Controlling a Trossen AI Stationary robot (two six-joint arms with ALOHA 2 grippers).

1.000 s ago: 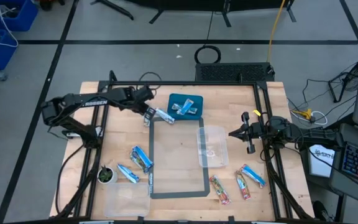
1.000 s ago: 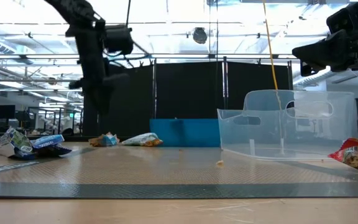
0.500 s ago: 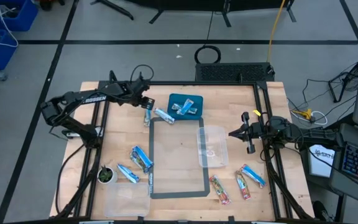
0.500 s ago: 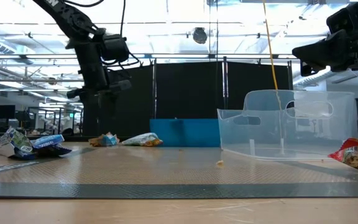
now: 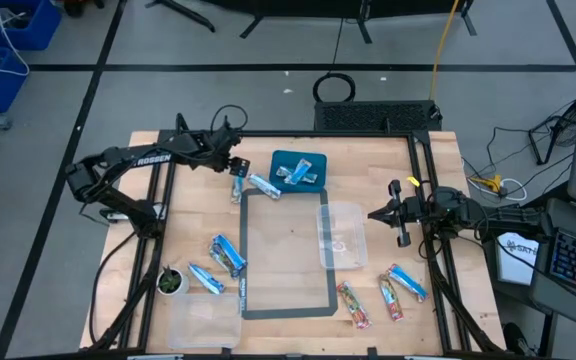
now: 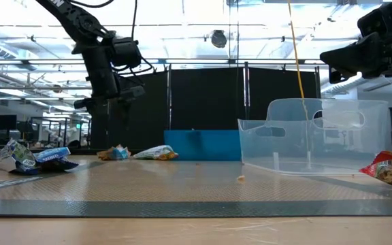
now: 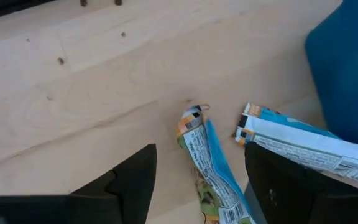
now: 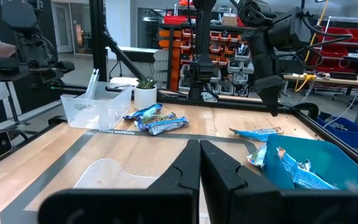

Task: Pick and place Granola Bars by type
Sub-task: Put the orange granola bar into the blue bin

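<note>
Blue-wrapped granola bars are what your left gripper [image 5: 234, 166] hangs over, near the table's far edge: its fingers [image 7: 126, 180] stand spread with nothing between them, and one bar [image 7: 209, 168] lies flat on the wood right under the gap, with a second bar [image 7: 303, 144] just beside it, next to the blue bin [image 5: 297, 169]. That bin already holds a couple of blue bars. You can see more blue bars [image 5: 226, 254] lying near the small potted plant [image 5: 171, 282] at the left front, and the red-patterned bars [image 5: 354, 303] with one blue bar [image 5: 406, 282] at the right front, past the clear plastic container [image 5: 341, 234]. Your right gripper [image 5: 400, 213] waits raised at the table's right side, fingers pressed together and holding nothing.
</note>
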